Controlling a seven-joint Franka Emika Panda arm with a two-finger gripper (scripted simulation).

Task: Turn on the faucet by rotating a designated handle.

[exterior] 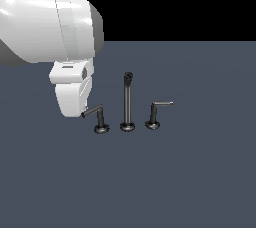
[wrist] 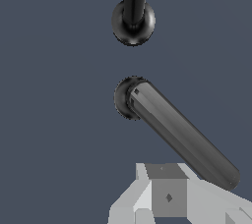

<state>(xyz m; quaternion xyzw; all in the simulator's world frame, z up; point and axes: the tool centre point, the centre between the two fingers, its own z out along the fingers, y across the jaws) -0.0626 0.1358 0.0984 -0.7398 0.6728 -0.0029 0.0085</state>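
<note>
On the flat grey-blue floor [exterior: 200, 172] of the exterior view stands the faucet [exterior: 128, 103], a dark metal set of three pieces in a row: a tall thin upright spout [exterior: 127, 101] with a round tip in the middle and an L-shaped lever on a round base at each side. The handle [exterior: 97, 115] is the lever toward the exterior view's left; its short post rises from its base and its thin bar slants down and away toward that same side. The matching lever [exterior: 156, 113] toward the exterior view's right has its bar pointing the opposite way, roughly level. The white arm [exterior: 50, 22] fills the upper corner at the exterior view's left, and the gripper [exterior: 75, 97] hangs low just beside the handle, with the bar's free end touching or very nearly touching its lower edge; whether the fingers are apart or together cannot be told from here. Seen from the wrist view, the handle [wrist: 177, 129] appears from above as a thick bar running from its round base, its far end just beside grey-white gripper parts [wrist: 170, 196], with no finger visibly around it. Beyond it the spout [wrist: 134, 7] rises from its own round base.
</note>
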